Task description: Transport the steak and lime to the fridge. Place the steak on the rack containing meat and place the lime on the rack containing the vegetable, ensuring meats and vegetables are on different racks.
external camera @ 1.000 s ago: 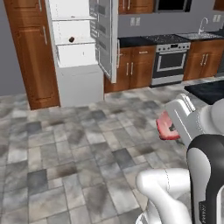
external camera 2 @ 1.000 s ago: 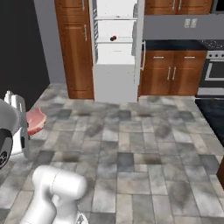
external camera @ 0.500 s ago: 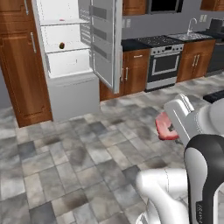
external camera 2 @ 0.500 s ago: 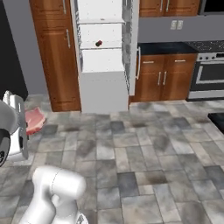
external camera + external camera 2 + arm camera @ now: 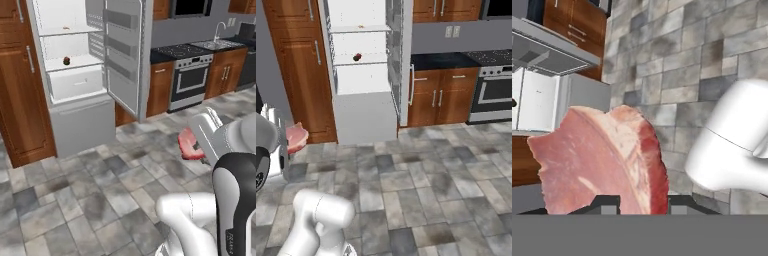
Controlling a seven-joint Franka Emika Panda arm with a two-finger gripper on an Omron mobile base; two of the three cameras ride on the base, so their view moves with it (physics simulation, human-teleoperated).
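My gripper (image 5: 644,204) is shut on the steak (image 5: 602,160), a pink-red slab with pale fat streaks standing upright between the dark fingertips (image 5: 607,202). In the left base view the steak (image 5: 187,144) hangs above the tiled floor at the gripper (image 5: 196,149). The fridge (image 5: 80,120) stands open ahead to the left. Its upper rack (image 5: 82,31) holds the small orange meat (image 5: 66,28). On its lower rack (image 5: 85,62) sits the red vegetable (image 5: 66,61). From the right base view the steak (image 5: 296,137) is at the far left and the vegetable (image 5: 357,57) is ahead. The lime is out of view.
The fridge door (image 5: 122,50) swings out to the right of the opening. A tall wood cabinet (image 5: 17,100) flanks the fridge on the left. A stove (image 5: 190,80) and lower cabinets (image 5: 436,97) line the wall to the right. Grey tiled floor (image 5: 90,190) lies between me and the fridge.
The base has driven closer to the fridge, so the whole scene shifted and the fridge looms larger. The steak stays gripped in the same place relative to the arm.
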